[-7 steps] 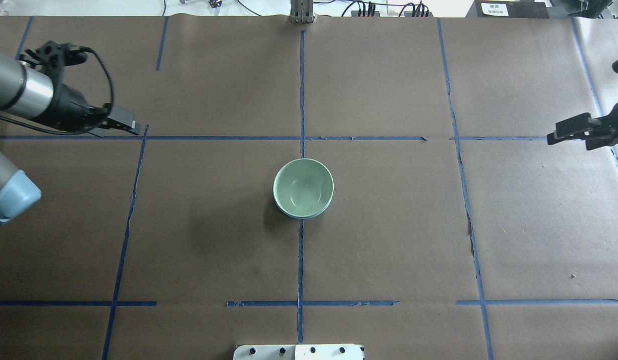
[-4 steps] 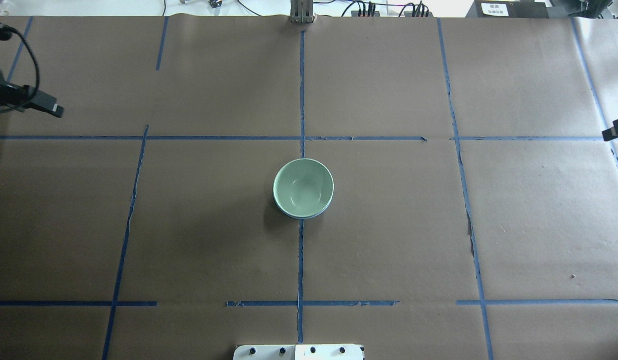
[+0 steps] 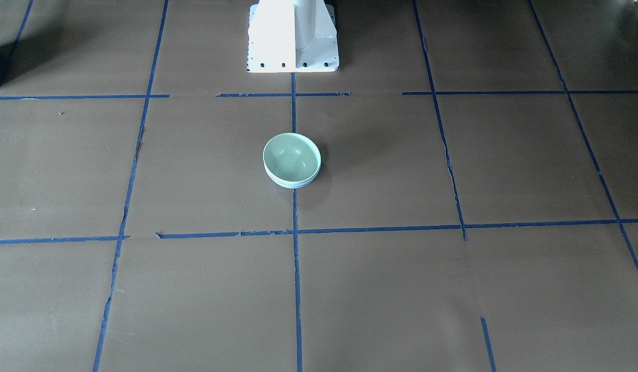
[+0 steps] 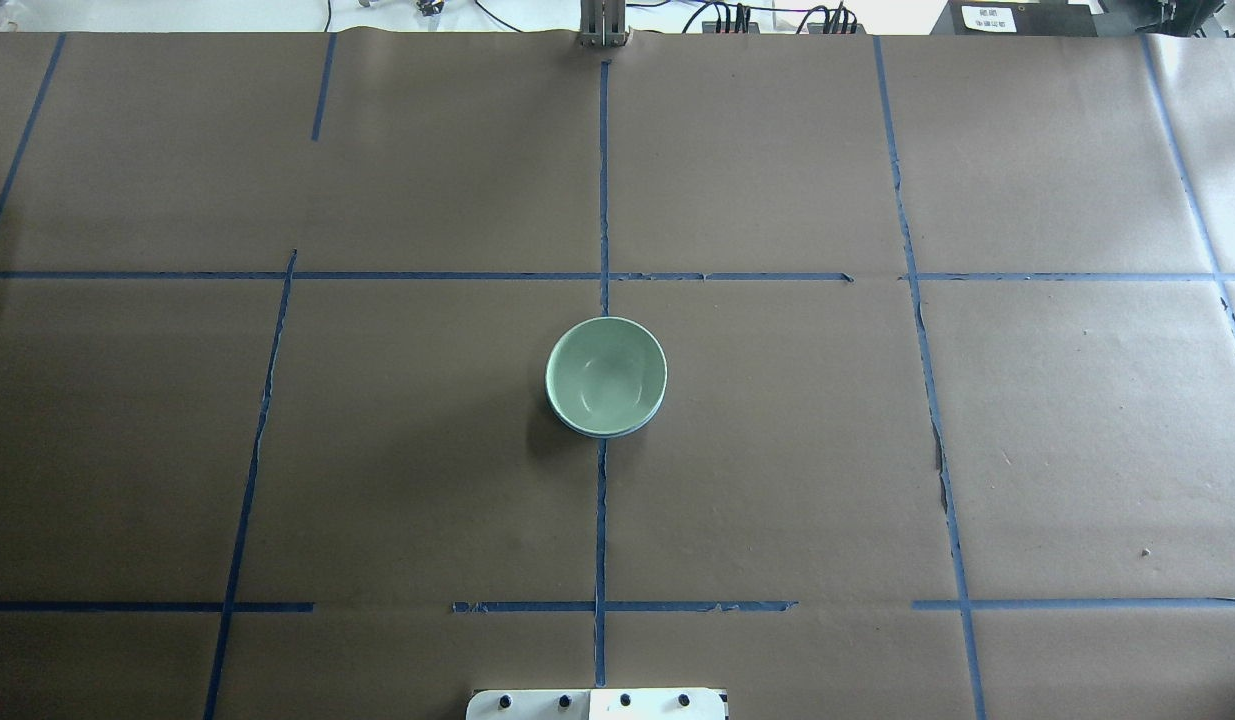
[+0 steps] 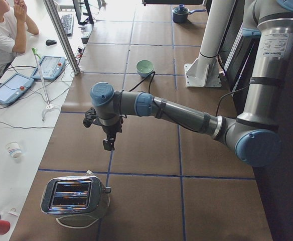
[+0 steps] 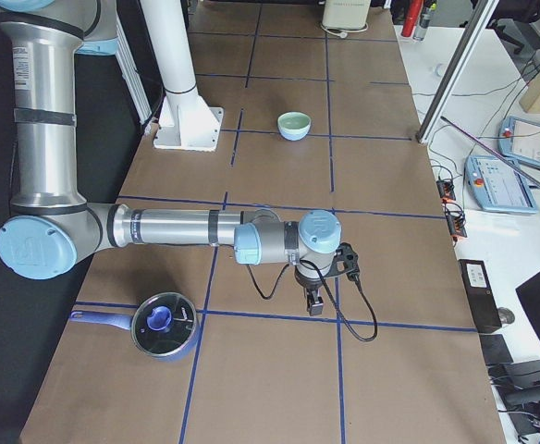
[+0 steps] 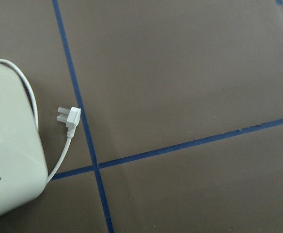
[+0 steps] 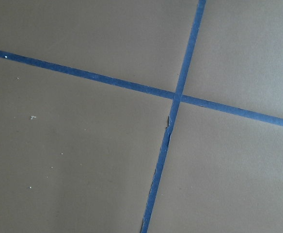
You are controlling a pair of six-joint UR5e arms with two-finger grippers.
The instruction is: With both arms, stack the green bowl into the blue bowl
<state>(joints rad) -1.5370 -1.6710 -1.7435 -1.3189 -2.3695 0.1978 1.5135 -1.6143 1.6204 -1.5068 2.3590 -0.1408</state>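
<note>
The left arm (image 5: 181, 114) and right arm (image 6: 173, 227) are silver-grey tubes with round light-blue joint caps. A white label (image 5: 279, 44) with dark print wraps the left arm's thick tube. The left gripper (image 5: 108, 144) and right gripper (image 6: 315, 305) are black, and a thin black cable (image 6: 367, 324) loops from the right wrist. Dark screws (image 3: 283, 65) line the edge of the white pedestal base (image 3: 293, 36).

A brown paper surface (image 4: 777, 480) gridded with blue tape (image 4: 601, 200). A chrome toaster (image 5: 75, 197) sits at one end, a lidded blue saucepan (image 6: 164, 326) at the other.
</note>
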